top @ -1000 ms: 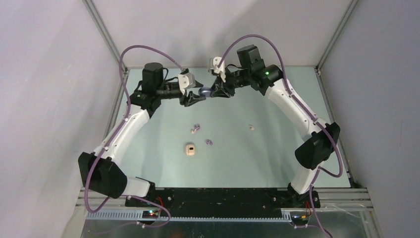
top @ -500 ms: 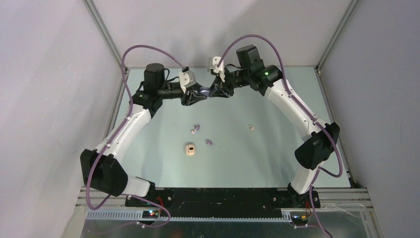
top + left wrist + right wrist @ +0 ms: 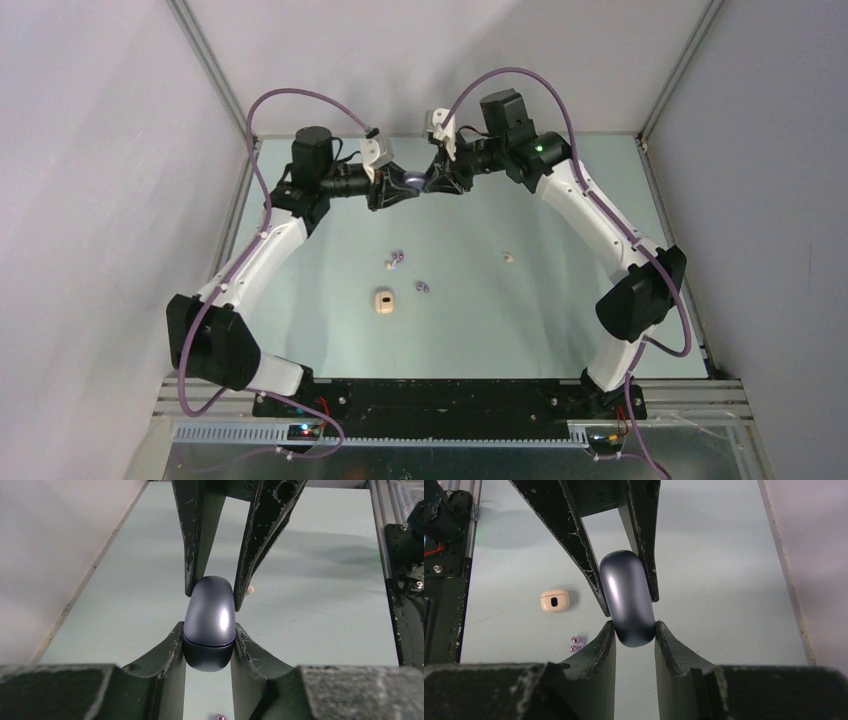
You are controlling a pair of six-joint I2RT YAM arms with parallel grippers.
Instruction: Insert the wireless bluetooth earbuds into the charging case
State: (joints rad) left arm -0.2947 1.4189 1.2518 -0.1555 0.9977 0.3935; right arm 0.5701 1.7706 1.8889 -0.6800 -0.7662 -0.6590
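A dark blue-grey charging case (image 3: 413, 181) hangs in the air over the back middle of the table, lid closed. My right gripper (image 3: 631, 632) is shut on one end of the charging case (image 3: 626, 597). My left gripper (image 3: 209, 642) is shut on the other end, both fingers touching the charging case (image 3: 210, 622). On the table lie a lilac earbud (image 3: 398, 256) beside a cream earbud (image 3: 389, 265), another lilac earbud (image 3: 422, 288), and a cream earbud (image 3: 508, 257) further right.
A small cream case (image 3: 383, 302) lies on the green table (image 3: 480, 330) nearer the arm bases, and shows as the cream case (image 3: 555, 600) in the right wrist view. Grey walls and metal frame posts close the table's back and sides.
My left gripper has shifted slightly toward the right gripper and closed its fingers onto the case. The right arm and the earbuds have not moved.
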